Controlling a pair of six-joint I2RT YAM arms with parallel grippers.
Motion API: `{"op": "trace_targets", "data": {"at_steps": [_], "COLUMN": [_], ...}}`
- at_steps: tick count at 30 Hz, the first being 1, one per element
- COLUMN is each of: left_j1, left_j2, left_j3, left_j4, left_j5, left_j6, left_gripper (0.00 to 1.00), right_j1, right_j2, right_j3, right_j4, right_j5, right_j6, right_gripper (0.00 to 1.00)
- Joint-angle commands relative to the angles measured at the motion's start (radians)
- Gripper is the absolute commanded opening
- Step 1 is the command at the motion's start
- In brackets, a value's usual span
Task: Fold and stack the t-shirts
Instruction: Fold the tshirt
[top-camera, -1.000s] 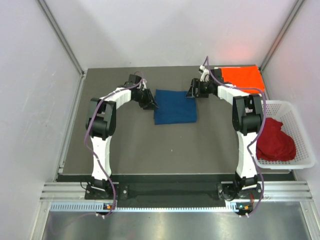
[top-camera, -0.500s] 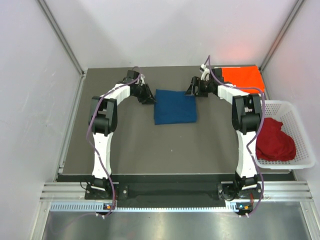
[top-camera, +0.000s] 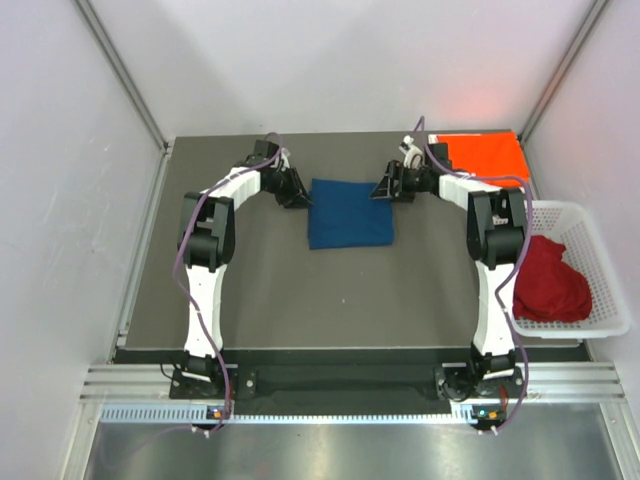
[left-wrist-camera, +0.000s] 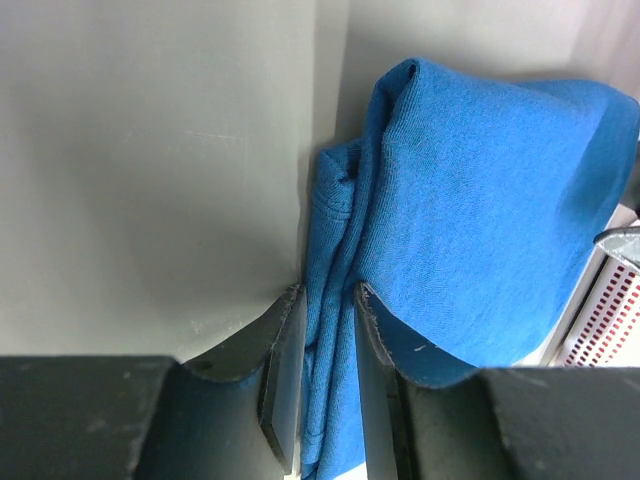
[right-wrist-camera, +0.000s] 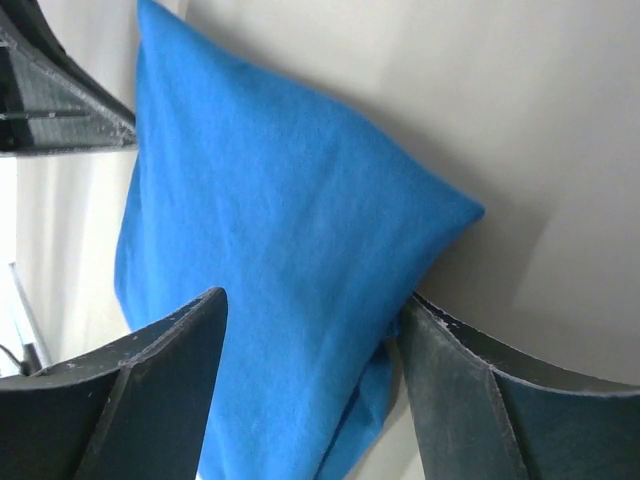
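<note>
A blue t-shirt (top-camera: 349, 213) lies folded into a rectangle in the middle of the table. My left gripper (top-camera: 298, 196) is at its far left corner, shut on the layered edge of the blue t-shirt (left-wrist-camera: 480, 220), with cloth pinched at the left gripper (left-wrist-camera: 328, 295). My right gripper (top-camera: 386, 188) is at the far right corner. In the right wrist view the right gripper (right-wrist-camera: 312, 298) stands open astride that corner of the blue t-shirt (right-wrist-camera: 270, 200). An orange-red t-shirt (top-camera: 487, 155) lies folded flat at the back right. A dark red t-shirt (top-camera: 550, 280) is crumpled in the basket.
A white lattice basket (top-camera: 603, 238) stands off the table's right edge, beside the right arm. White walls close in the dark table (top-camera: 300, 300) on the left, back and right.
The left gripper has shifted slightly back along the shirt's left corner, still holding the cloth. The right gripper has tilted but stayed at the right corner, its jaws narrowing somewhat.
</note>
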Motion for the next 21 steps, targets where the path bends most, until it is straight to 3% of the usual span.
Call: {"op": "trace_targets", "data": {"at_steps": [1,5,7,9,13,18,21], "left_j1": [0.009,0.009,0.01,0.018,0.024,0.026,0.026], "left_j2": [0.039,0.024,0.006,-0.013,-0.13,-0.342,-0.428], "left_j3": [-0.001,-0.001,0.003,0.006,-0.024,-0.17,-0.275], "left_j4": [-0.057,-0.068,-0.091,-0.117,-0.18,-0.206,-0.186], "left_j5": [-0.061,-0.062,-0.07,-0.088,-0.137,-0.209,-0.182], "left_j6": [0.036,0.038,0.045,0.055,0.078,0.09,0.085], "left_gripper": [0.32,0.32,0.32,0.32,0.32,0.32,0.32], "right_j1": [-0.021,-0.045,-0.047,-0.045,-0.041,-0.038,-0.027], "right_j2": [0.014,0.002,-0.009,-0.027,-0.038,-0.029,-0.064], "right_j3": [-0.07,-0.074,-0.071,-0.074,-0.018,0.018,0.013], "right_j4": [-0.111,-0.111,-0.108,-0.083,-0.136,-0.149,-0.132], "right_j5": [0.056,0.07,0.079,0.099,0.116,0.089,0.122], "right_j6": [-0.009,-0.01,-0.015,-0.029,-0.072,-0.061,-0.085], "right_gripper": [0.68,0.61,0.43,0.18,0.0,0.0,0.0]}}
